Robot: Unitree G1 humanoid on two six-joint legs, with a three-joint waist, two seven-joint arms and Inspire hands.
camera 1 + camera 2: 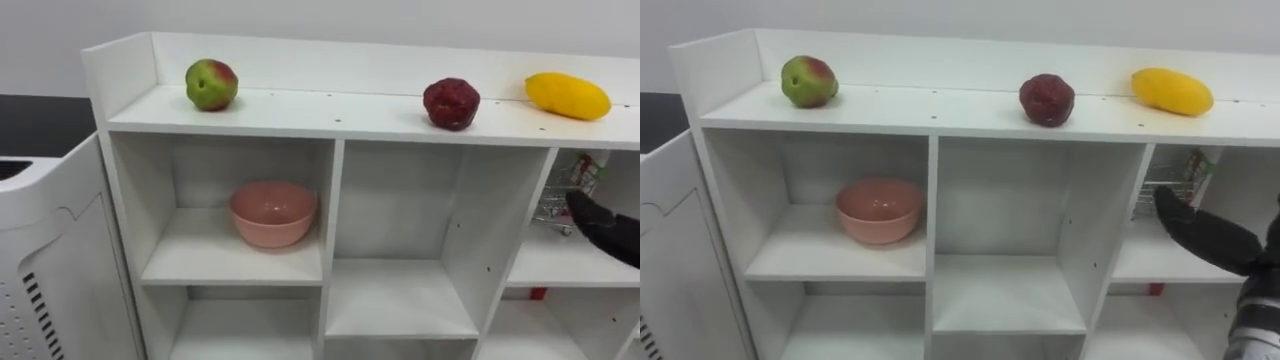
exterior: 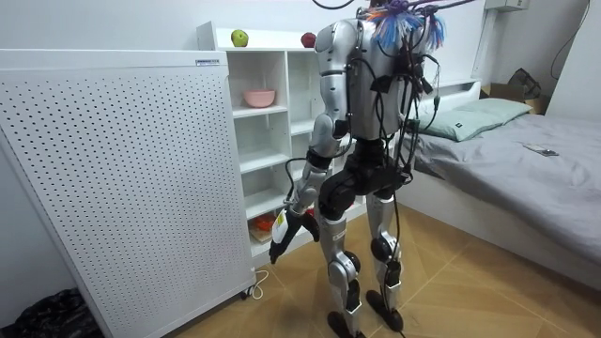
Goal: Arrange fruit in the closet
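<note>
- The robot stands upright on the wooden floor, facing the white closet (image 1: 330, 105), with a bed (image 2: 526, 160) behind it.
- Three fruits sit on the closet's top board, well apart. A green-and-red apple (image 1: 211, 84) is near the left end. A dark red fruit (image 1: 451, 103) is right of the middle, close to the front edge. A yellow mango (image 1: 567, 95) is near the right end, toward the back wall.
- A pink bowl (image 1: 273, 212) stands upright in the upper left compartment, at the right side of its shelf.
- The upper middle compartment holds nothing.
- A small wire basket (image 1: 560, 205) stands at the left side of the upper right compartment. A packet (image 1: 588, 172) with green and red markings is in it; its print is too small to read.
- The right hand (image 1: 1205, 240) is in front of that compartment with its dark fingers stretched straight and nothing in them. The fingertips are short of the basket.
- The left hand (image 2: 286, 235) hangs low beside the closet's lower shelves; whether it is open or closed cannot be told.
- A white perforated panel (image 2: 113, 169) stands just beside the closet's left end. A small label (image 2: 205, 62) sits at its top edge, too small to read.
</note>
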